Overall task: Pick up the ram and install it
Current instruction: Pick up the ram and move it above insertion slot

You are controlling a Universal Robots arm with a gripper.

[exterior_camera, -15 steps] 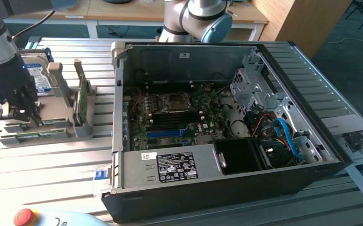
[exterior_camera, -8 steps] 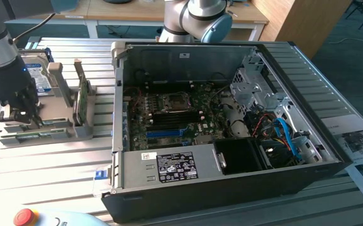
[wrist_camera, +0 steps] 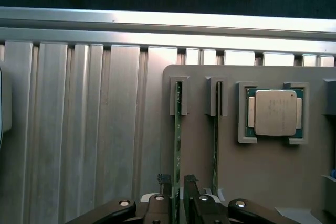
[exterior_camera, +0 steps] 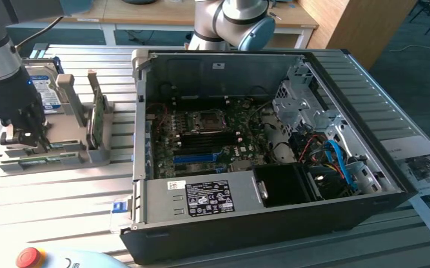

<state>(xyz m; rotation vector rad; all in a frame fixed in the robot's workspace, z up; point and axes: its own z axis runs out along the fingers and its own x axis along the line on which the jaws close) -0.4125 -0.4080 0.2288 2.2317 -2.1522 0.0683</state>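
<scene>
Computer case [exterior_camera: 274,212]: one large black tower lying on its side on the slatted metal table [exterior_camera: 51,195], cover off, with the motherboard [exterior_camera: 207,139] exposed inside.
Parts holder [exterior_camera: 58,159]: one grey rack on the table, towards the exterior view's left of the case.
Ram [wrist_camera: 178,145]: two green sticks stand on edge in neighbouring slots of the holder; the second stick [wrist_camera: 216,140] sits just beside the first.
Processor [wrist_camera: 274,113]: one square silver chip resting in its own recess, near the sticks.
Hard drive [exterior_camera: 45,92]: one, upright at the far end of the holder.
Gripper [wrist_camera: 177,184]: one claw, fingers spread, straddling the top edge of the first stick; no pinch yet.
Step in hand: the pick-up, judged to be at its very start; nothing is installed.
Next move calls for: a square squeeze on the thin board and a straight lift out of its slots.
</scene>
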